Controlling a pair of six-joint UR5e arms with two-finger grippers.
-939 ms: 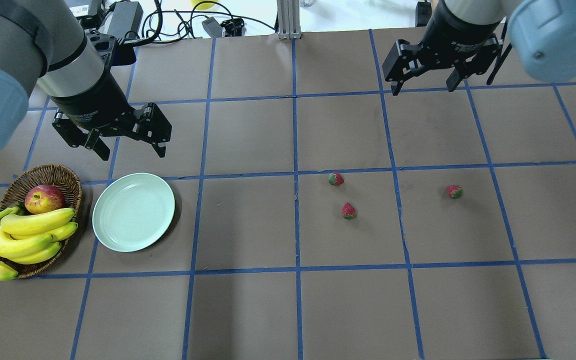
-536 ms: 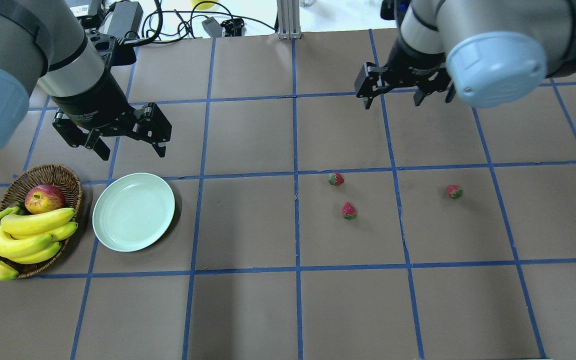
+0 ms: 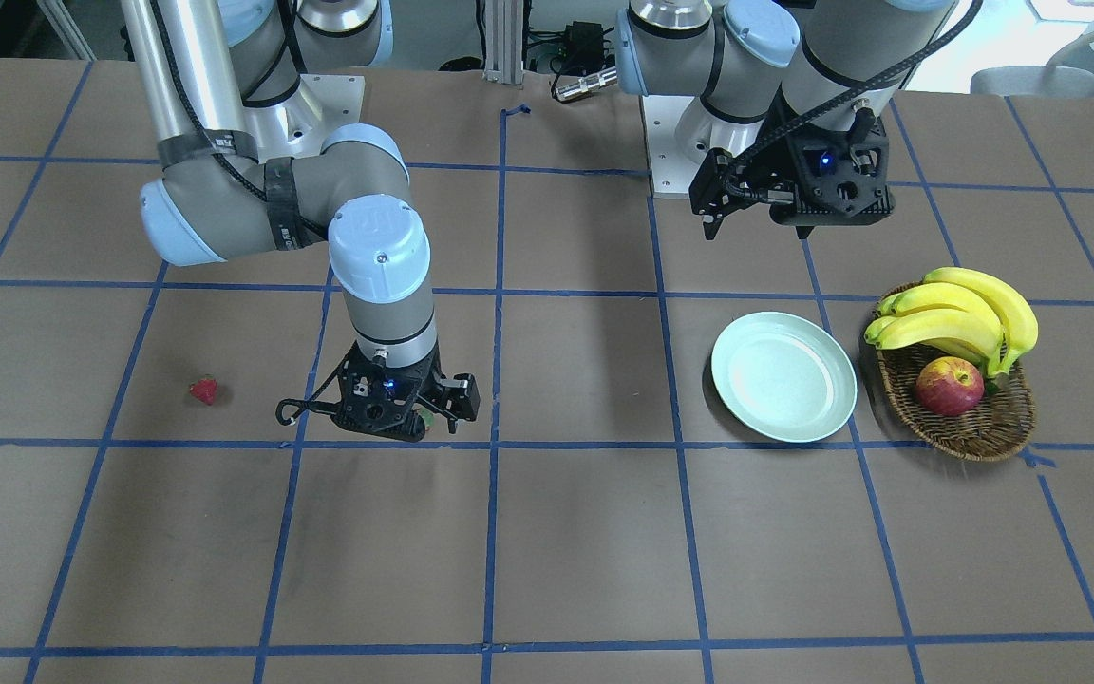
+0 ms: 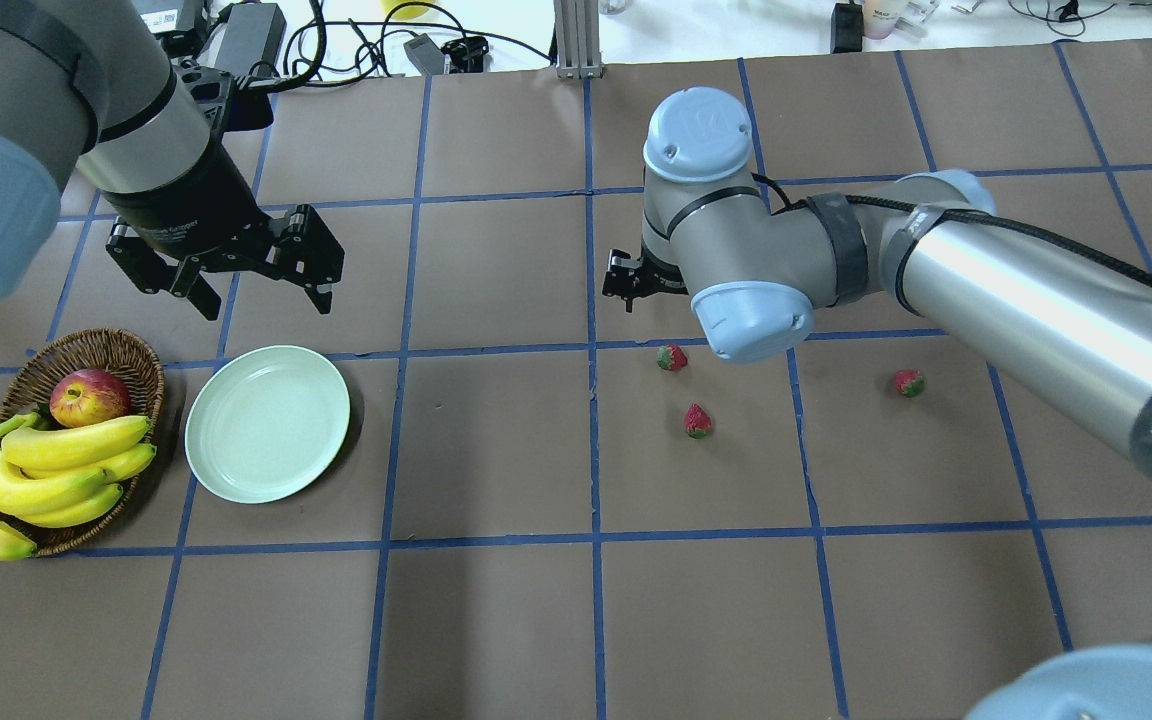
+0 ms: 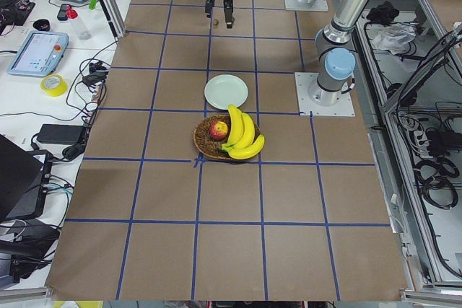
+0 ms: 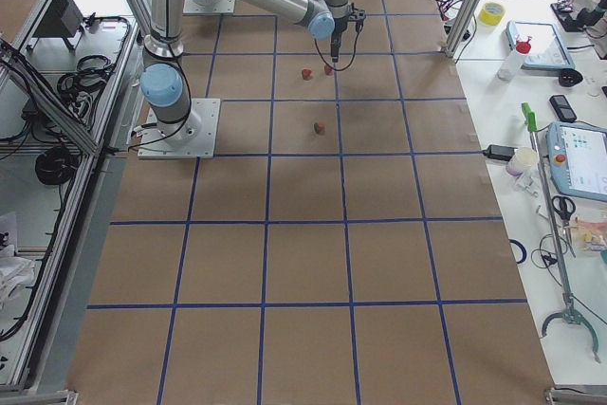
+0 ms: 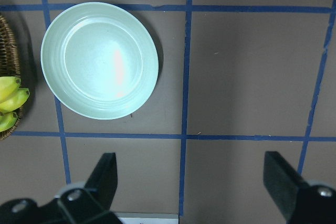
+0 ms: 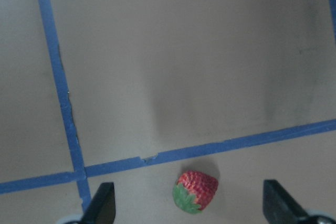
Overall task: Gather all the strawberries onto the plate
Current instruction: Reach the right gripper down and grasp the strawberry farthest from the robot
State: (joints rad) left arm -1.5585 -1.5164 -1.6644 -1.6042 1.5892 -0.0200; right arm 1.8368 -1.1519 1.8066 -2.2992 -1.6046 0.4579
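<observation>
Three small red strawberries lie on the brown table: one [image 4: 672, 357] just below a blue tape line, one [image 4: 698, 421] nearer, one [image 4: 909, 383] off to the right. My right gripper [image 8: 191, 211] hangs open over the first strawberry [image 8: 195, 191], which shows between its fingers, untouched. In the overhead view the wrist hides most of this gripper. The pale green plate [image 4: 267, 423] lies at the left with nothing on it. My left gripper [image 4: 264, 300] hovers open just beyond the plate [image 7: 100, 60], holding nothing.
A wicker basket [image 4: 141, 360] with bananas [image 4: 56, 470] and an apple [image 4: 88, 397] stands left of the plate. Cables and adapters lie past the far table edge [image 4: 356, 45]. My right arm [image 4: 1036, 300] stretches across the right half of the table.
My right arm has swung left and come down from the far right to above the strawberry by the tape line. The left arm, plate and strawberries have not moved.
</observation>
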